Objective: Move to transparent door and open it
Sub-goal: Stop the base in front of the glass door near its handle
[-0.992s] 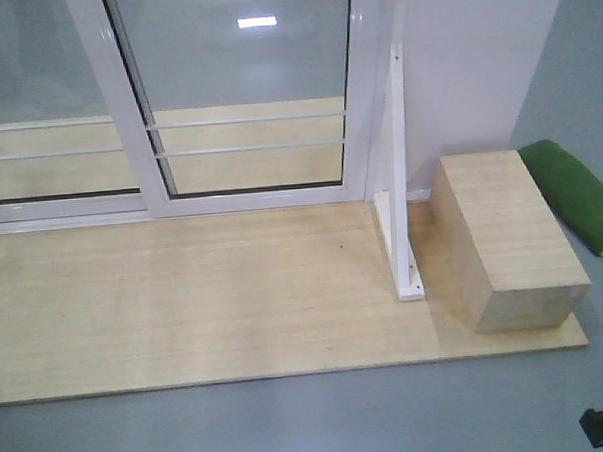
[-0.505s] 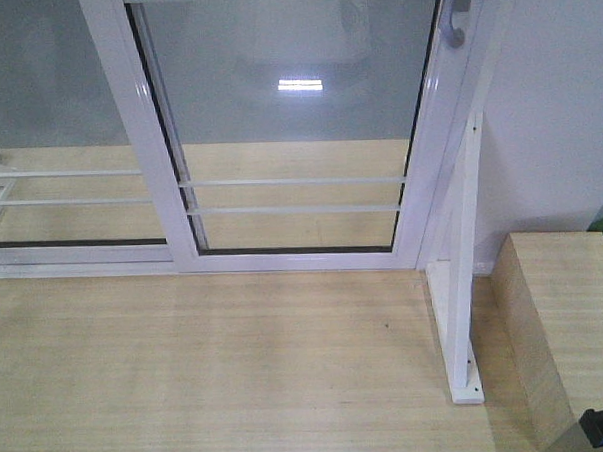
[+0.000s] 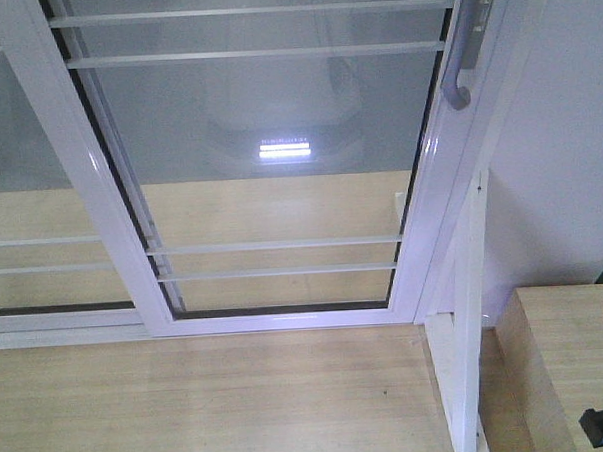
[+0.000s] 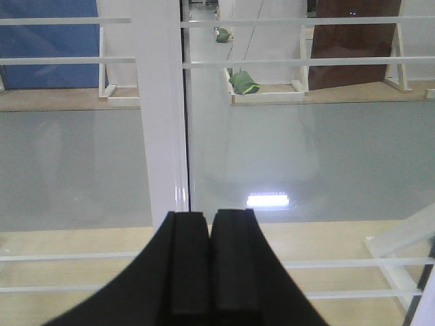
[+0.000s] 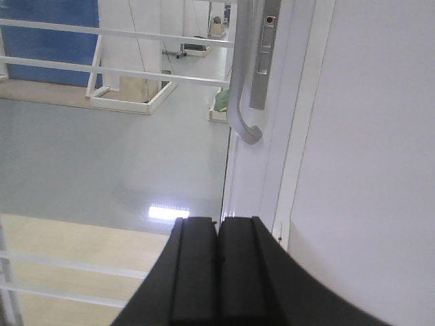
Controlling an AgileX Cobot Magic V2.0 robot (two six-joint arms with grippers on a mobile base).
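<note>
Handle (image 3: 463, 54) vertical on transparent door (image 3: 278, 137), hook downward

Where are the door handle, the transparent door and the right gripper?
door handle (image 5: 235, 95): right wrist view, curved grey shaft.
transparent door (image 3: 269, 167): front view, glass pane.
right gripper (image 5: 218, 227): right wrist view, between its fingertips.

This looks like an indoor test hall or robotics lab. The transparent door (image 3: 279, 167) is a stand-alone mock-up. Its white frame rises from a pale plywood platform (image 3: 209, 410) across the bottom of the front view. A white angled brace (image 3: 466, 329) props it at lower right, beside a plain wooden box (image 3: 563, 365). Through the glass in the left wrist view, a glossy grey floor (image 4: 258, 149) reaches more white railed frames on wooden bases (image 4: 126, 102). A green padded bag (image 4: 243, 83) lies at upper centre, with a blue wall (image 4: 47, 41) upper left and a brown panel (image 4: 350, 41) upper right.
</note>
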